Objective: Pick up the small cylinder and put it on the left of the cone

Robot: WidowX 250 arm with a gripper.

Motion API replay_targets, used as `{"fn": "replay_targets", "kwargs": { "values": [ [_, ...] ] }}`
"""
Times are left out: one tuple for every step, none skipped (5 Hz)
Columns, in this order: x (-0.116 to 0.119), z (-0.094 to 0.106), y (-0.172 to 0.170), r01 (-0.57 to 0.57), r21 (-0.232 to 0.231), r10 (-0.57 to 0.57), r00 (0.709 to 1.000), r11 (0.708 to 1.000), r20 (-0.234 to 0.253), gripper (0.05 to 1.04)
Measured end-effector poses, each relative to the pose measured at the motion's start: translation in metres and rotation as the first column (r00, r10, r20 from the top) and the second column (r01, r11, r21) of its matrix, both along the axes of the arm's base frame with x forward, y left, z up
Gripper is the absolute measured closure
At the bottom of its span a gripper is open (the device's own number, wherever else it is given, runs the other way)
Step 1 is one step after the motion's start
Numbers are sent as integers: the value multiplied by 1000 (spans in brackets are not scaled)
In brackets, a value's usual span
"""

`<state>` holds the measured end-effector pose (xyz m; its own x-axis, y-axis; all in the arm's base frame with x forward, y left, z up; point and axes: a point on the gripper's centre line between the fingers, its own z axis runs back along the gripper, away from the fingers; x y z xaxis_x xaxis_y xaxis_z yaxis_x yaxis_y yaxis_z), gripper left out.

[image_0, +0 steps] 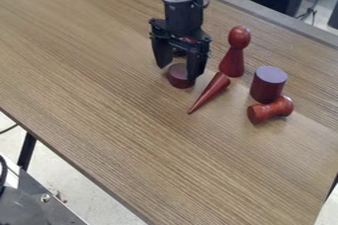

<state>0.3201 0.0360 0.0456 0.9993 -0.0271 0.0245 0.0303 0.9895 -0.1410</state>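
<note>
Wooden table [99,95] carried the cone [212,91], lying on its side. Left of the cone stood the small cylinder [178,79], with the gripper [178,72] spread over it. Some off-centre closing could perhaps tip it or push it against the cone.

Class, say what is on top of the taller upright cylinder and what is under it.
The cylinder has a bare, flat top. It appears to stand on the table. Its underside cannot be seen, and the red waisted piece in front hides part of its lower edge.
</note>
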Motion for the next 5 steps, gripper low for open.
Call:
{"fn": "replay_targets", "kwargs": {
  "values": [
    [-7,26,13,-102,69,99,994,992,49,82],
    [-16,38,26,-160,121,156,987,980,36,82],
    [-22,38,46,-216,134,214,976,967,32,82],
    [-26,29,66,-305,195,295,952,932,77,82],
    [-24,29,68,-310,202,298,950,929,88,82]
  ]
}}
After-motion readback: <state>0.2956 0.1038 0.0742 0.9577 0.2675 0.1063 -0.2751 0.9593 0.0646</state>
